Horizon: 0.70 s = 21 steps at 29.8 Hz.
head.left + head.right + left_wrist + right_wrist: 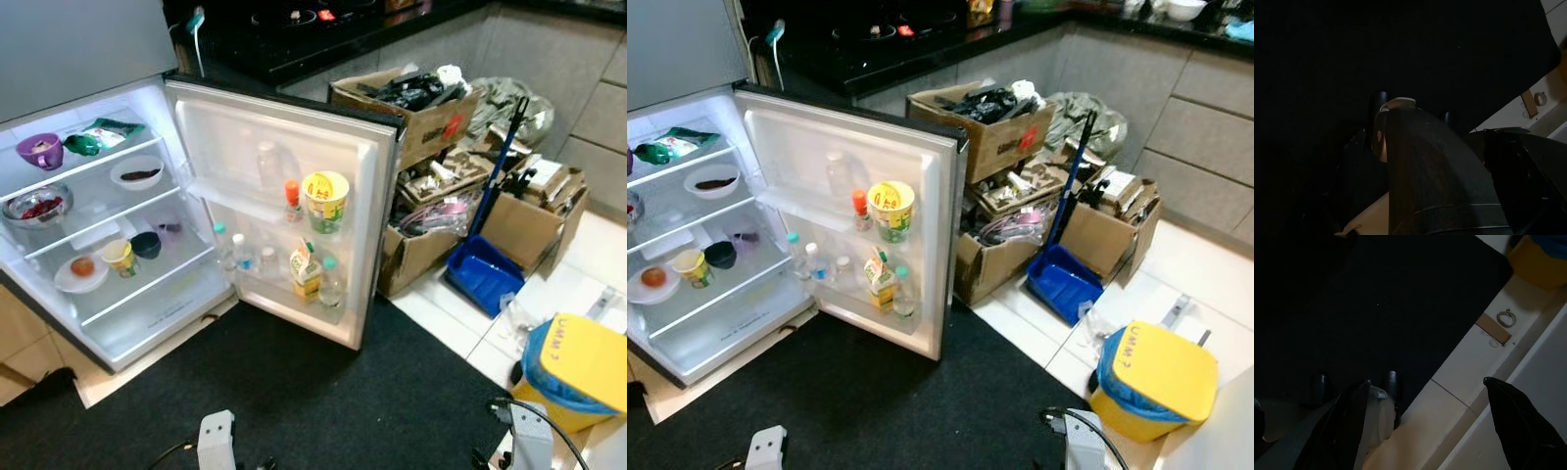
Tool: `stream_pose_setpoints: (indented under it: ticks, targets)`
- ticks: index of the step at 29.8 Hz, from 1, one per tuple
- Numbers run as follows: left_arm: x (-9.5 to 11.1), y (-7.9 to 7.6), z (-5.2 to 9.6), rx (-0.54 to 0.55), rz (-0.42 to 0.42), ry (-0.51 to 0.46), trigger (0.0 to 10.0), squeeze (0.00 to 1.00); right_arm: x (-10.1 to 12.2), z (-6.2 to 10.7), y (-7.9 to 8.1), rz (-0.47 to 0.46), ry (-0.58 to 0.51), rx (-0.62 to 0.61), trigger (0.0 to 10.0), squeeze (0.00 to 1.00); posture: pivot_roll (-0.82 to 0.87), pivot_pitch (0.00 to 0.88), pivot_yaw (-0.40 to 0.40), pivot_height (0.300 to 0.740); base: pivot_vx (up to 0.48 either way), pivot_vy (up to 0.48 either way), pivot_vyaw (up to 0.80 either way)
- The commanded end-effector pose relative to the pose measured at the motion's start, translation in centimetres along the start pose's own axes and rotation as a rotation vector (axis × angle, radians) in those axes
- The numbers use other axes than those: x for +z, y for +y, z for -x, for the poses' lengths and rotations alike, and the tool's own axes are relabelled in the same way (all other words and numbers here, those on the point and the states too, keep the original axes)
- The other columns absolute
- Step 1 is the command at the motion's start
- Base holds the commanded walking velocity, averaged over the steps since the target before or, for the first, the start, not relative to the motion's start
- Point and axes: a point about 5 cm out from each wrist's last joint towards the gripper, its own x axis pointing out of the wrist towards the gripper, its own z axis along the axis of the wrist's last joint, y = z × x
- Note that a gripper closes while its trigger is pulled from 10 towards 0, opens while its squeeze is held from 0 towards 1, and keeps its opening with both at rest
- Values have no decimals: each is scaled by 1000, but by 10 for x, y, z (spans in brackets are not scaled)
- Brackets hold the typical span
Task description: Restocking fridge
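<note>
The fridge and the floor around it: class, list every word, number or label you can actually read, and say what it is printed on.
Yellow bin lid: grey letters along one edge, seemingly "UMM", uncertain.
Yellow cup in the fridge door: printed label, too blurred to read.
Carton on the lower door shelf: print too small to read.
Upper cardboard box: red mark, illegible.
Fridge bottom drawer: a line of print, too small.

Head views are sharp and evenly lit — the fridge [118, 225] interior glows brightest at nine o'clock, washing out its shelves. Both wrist views are very dark — only pale floor [1528, 347] tiles at three o'clock catch light.
</note>
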Motion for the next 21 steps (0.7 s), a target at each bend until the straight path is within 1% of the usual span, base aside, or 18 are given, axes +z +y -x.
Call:
stream_pose_setpoints:
  ticks: [1,21]
  targets:
    - [-3,3,1,12,10,9,10000,0,1,0,0,1,-8,1,10000,0,-52,0,0,740,0,0,0]
    - [-3,3,1,12,10,8,10000,0,1,0,0,1,-8,1,10000,0,-52,0,0,740,0,0,0]
